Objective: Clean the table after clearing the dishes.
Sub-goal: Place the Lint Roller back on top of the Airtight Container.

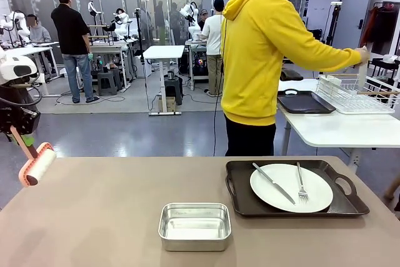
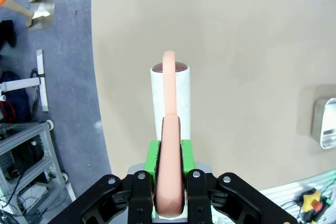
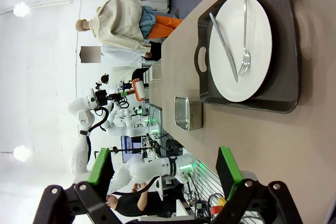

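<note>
On the right of the taupe table [image 1: 94,217] lies a dark tray [image 1: 240,201] with a white plate [image 1: 291,187], knife [image 1: 274,184] and fork [image 1: 300,184]. The same plate [image 3: 241,40] and tray [image 3: 287,51] lie ahead of my right gripper [image 3: 165,169], which is open and holds nothing. My left gripper [image 1: 15,132] hovers off the table's left edge, shut on the pink handle of a white cleaning roller [image 1: 39,166]. From the left wrist, the gripper [image 2: 170,182] clamps that handle and the roller [image 2: 169,95] hangs over the table [image 2: 236,40] near its edge.
A small steel pan [image 1: 195,225] sits at the table's front middle, also seen as the pan [image 3: 188,113]. A person in a yellow hoodie [image 1: 262,54] stands at the far side, one hand at a wire rack [image 1: 350,95] on a white table holding another dark tray [image 1: 305,102].
</note>
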`<state>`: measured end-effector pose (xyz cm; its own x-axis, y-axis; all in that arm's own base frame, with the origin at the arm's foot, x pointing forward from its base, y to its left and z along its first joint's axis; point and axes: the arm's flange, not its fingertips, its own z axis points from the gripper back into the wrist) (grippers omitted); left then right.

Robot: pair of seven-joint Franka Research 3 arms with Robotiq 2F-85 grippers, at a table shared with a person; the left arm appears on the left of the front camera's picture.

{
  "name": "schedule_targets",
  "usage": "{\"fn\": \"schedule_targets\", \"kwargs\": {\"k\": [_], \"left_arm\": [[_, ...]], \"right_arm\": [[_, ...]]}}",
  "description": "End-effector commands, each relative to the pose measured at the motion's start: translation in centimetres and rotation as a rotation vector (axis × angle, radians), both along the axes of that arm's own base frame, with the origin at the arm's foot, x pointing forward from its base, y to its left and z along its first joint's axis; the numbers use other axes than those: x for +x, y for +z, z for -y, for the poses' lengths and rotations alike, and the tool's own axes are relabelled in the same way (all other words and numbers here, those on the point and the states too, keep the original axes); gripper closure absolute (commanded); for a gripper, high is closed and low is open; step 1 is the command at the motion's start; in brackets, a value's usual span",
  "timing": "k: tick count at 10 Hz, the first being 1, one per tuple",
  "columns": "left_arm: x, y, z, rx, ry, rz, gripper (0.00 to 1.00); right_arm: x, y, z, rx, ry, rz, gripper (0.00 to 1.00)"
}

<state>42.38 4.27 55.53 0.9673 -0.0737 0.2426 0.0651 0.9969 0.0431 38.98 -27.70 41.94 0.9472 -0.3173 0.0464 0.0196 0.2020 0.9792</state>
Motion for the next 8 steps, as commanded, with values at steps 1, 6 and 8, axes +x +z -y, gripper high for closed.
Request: {"fn": "schedule_targets", "kwargs": {"k": [1,6,8], "left_arm": [[-0.1,0.2,-0.2,0.009,0.002,0.003,0.79],[1.3,2.0,8.4,0.157,-0.316,0.053,0.79],[1.2,3.5,15.1,0.162,-0.560,0.077,0.79]], "right_arm": [[-0.2,0.3,-0.1,0.003,0.002,0.007,0.00],[-0.2,0.3,-0.1,0.003,0.002,0.007,0.00],[-0.2,0.3,-0.1,0.003,0.002,0.007,0.00]]}}
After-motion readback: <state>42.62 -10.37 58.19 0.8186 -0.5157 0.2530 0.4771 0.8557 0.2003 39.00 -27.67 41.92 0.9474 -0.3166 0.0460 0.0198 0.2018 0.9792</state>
